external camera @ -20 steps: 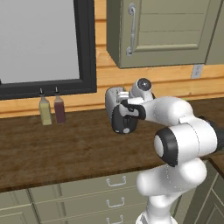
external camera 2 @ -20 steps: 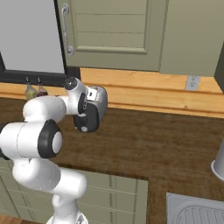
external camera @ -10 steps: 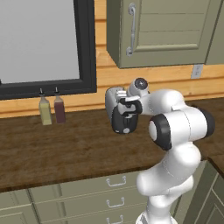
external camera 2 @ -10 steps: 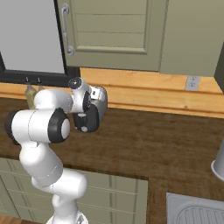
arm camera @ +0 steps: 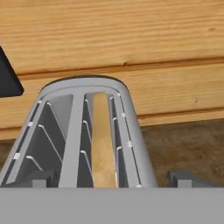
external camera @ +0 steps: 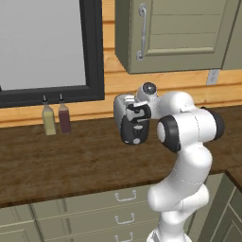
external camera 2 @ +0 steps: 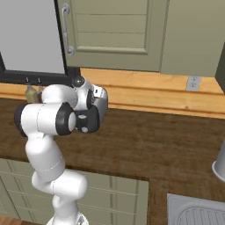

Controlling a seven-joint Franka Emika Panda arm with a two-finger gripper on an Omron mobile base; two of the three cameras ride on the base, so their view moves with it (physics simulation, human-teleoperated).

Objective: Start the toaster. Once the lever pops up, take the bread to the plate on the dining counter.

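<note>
The chrome toaster point(external camera: 124, 113) stands on the dark wood countertop point(external camera: 71, 160) against the wooden wall, its black end panel point(external camera: 134, 134) facing the room. It also shows as the toaster point(external camera 2: 101, 102) from the right side. My gripper point(external camera: 137, 113) hovers just over the toaster's near end, fingers pointing along its top. In the hand view the toaster point(arm camera: 131, 131) has two long slots, and the tan bread point(arm camera: 102, 148) sits low in the right one. My gripper point(arm camera: 113, 179) is open, one fingertip over the toaster's left slot, the other out past its right side. The plate and the dining counter are out of view.
Two small bottles point(external camera: 56, 119) stand by the wall left of the toaster, under a black-framed window point(external camera: 92, 52). A green wall cabinet point(external camera: 175, 33) hangs above. To the right lie a sink point(external camera 2: 197, 213) and a grey vessel point(external camera 2: 219, 162) at the frame's edge.
The arm's elbow has swung up and in toward the toaster. The hand has stayed over the toaster's near end, and the jaws have stayed open.
</note>
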